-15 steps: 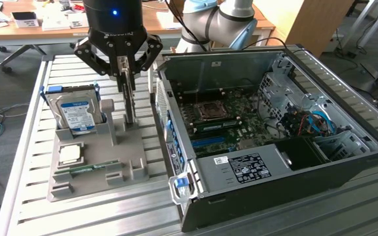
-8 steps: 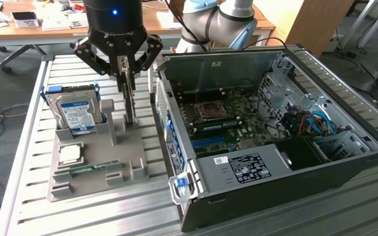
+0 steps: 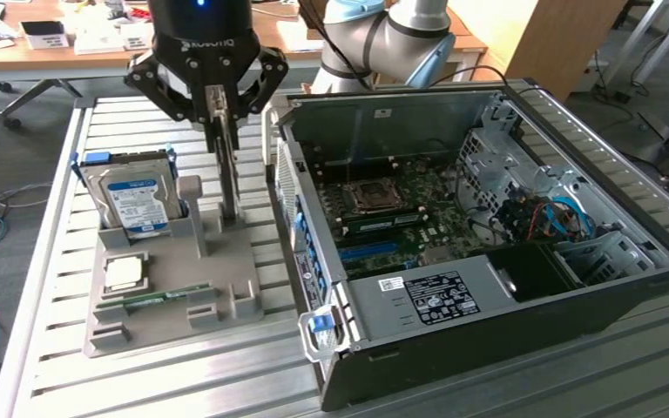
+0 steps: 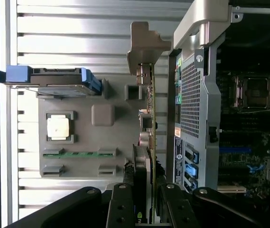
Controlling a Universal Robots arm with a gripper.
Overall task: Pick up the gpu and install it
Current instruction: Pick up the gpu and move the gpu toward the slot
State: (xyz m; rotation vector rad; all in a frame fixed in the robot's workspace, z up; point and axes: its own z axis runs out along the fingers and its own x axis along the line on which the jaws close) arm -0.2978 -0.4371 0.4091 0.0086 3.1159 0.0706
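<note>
Evidently the jaws pinch the gpu (image 3: 229, 174) by its top edge: a thin, stiff, light card, probably fragile, upright in its holder (image 3: 184, 266).

Glossy black hand (image 3: 220, 113), matt grey plastic holder (image 3: 195, 261)

Brand name Robotiq marks the gripper (image 3: 220, 111) on its black body — labels on the hard drive (image 3: 137, 205) and power supply (image 3: 439, 296) defy reading.

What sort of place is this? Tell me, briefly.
Probably a robotics lab: a robot arm over a slatted metal table, an open computer case, and desks behind.
</note>
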